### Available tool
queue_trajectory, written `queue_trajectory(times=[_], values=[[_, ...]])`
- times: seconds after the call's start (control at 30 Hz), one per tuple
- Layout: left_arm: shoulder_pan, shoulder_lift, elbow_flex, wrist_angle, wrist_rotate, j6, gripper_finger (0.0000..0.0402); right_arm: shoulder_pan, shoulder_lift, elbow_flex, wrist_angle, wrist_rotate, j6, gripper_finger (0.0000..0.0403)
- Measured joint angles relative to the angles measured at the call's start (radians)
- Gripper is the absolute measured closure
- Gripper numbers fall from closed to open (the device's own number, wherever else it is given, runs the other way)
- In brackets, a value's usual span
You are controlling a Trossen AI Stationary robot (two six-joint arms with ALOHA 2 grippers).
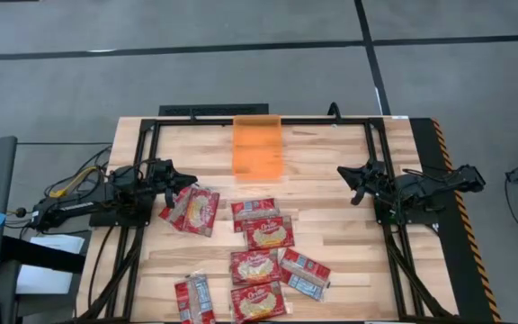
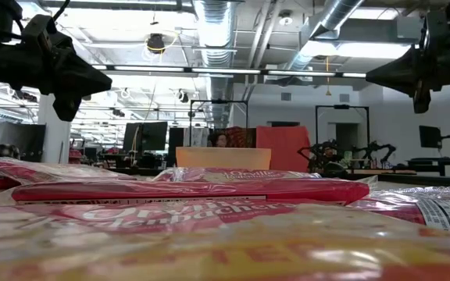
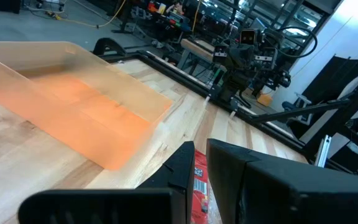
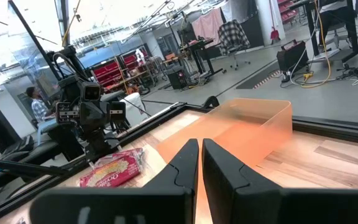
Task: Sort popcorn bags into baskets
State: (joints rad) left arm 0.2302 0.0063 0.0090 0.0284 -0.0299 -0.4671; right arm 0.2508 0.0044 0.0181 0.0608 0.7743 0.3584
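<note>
High view: eight flat, glossy red popcorn bags (image 1: 268, 231) lie scattered across the lower middle of the pale wood-plank table (image 1: 331, 225), below the shallow translucent orange basket (image 1: 257, 146) at upper centre. Left gripper (image 1: 183, 183) at middle left and right gripper (image 1: 347, 180) at middle right each hover with fingers nearly closed, holding nothing.

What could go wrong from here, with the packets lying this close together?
The left pincer hangs over two overlapping popcorn bags, so a grasp might lift both or drag one aside. Lower bags lie at the table's near edge and could get nudged off. The orange basket looks light; a hard drop might shift it.
</note>
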Motion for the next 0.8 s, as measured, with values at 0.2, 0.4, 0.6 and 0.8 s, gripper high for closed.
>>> queue_trajectory(times=[0.2, 0.4, 0.6, 0.8], values=[[0.000, 0.000, 0.000, 0.000, -0.001, 0.000, 0.0372, 0.000, 0.000, 0.000, 0.000, 0.000, 0.000, 0.0354], [0.000, 0.000, 0.000, 0.003, -0.006, 0.000, 0.0372, 0.000, 0.000, 0.000, 0.000, 0.000, 0.000, 0.0354], [0.000, 0.000, 0.000, 0.015, -0.059, 0.022, 0.0372, 0.000, 0.000, 0.000, 0.000, 0.000, -0.001, 0.0354], [0.000, 0.000, 0.000, 0.016, -0.088, -0.230, 0.0372, -0.012, 0.000, 0.000, -0.006, 0.033, -0.233, 0.0354]])
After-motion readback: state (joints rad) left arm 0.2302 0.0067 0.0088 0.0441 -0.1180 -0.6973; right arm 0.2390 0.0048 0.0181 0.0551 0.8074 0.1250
